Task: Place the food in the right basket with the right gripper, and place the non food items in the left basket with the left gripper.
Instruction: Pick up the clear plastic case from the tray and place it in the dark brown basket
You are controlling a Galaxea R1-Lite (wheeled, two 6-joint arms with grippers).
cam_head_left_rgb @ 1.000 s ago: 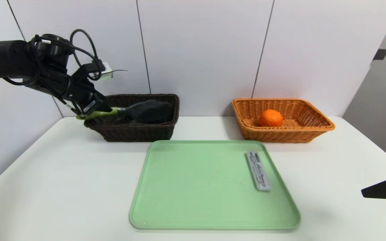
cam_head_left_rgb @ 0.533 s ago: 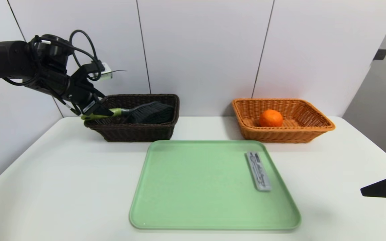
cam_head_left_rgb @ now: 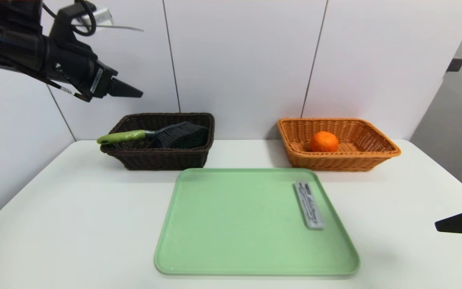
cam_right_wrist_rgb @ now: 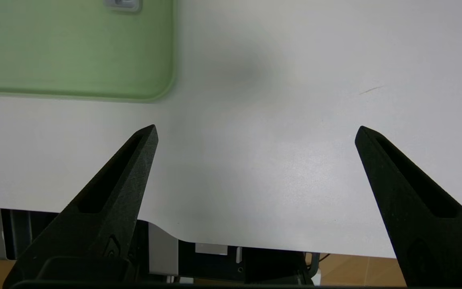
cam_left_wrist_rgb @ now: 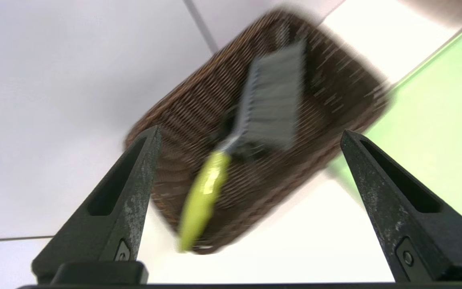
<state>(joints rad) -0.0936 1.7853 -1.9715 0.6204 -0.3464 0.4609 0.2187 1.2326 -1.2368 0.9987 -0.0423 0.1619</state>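
A brush [cam_head_left_rgb: 163,135] with a green handle and dark bristles lies in the dark brown left basket [cam_head_left_rgb: 163,158], its handle resting over the basket's left rim; the left wrist view shows the brush [cam_left_wrist_rgb: 255,116] too. My left gripper [cam_head_left_rgb: 134,93] hangs open and empty, well above the basket's left end. An orange [cam_head_left_rgb: 324,141] sits in the orange wicker right basket [cam_head_left_rgb: 337,160]. A grey wrapped bar [cam_head_left_rgb: 309,204] lies on the right side of the green tray [cam_head_left_rgb: 235,241]. My right gripper [cam_right_wrist_rgb: 255,132] is open over the table's near right edge.
The white table [cam_head_left_rgb: 74,224] carries the two baskets at the back and the tray in front of them. The wall stands right behind the baskets. The right wrist view shows the table's near edge [cam_right_wrist_rgb: 279,248] and a corner of the tray [cam_right_wrist_rgb: 74,60].
My left gripper let go of the brush handle and rose up and away from the left basket. The brush now rests in the basket. The right gripper shifted only slightly.
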